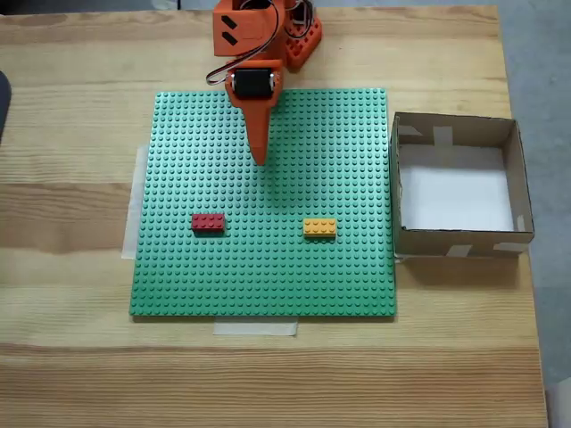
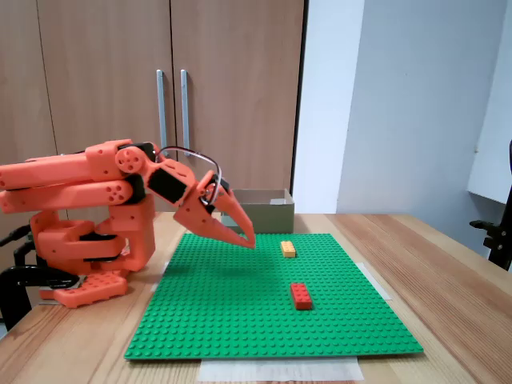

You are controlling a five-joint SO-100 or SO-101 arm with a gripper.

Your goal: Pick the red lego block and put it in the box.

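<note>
The red lego block (image 1: 208,222) (image 2: 302,295) lies flat on the green studded baseplate (image 1: 268,285) (image 2: 240,320), left of centre in a fixed view from above. The brown cardboard box (image 1: 459,241) (image 2: 268,210) with a white floor stands off the plate's right edge there. My orange gripper (image 1: 260,160) (image 2: 248,241) hangs above the plate's far half, its fingers closed together to a point with nothing between them. It is well short of the red block.
A yellow-orange brick (image 1: 319,227) (image 2: 288,249) sits on the plate between the red block and the box. The arm's orange base (image 2: 80,264) stands on the wooden table (image 1: 71,357) beyond the plate's far edge. Cabinet doors (image 2: 160,80) rise behind.
</note>
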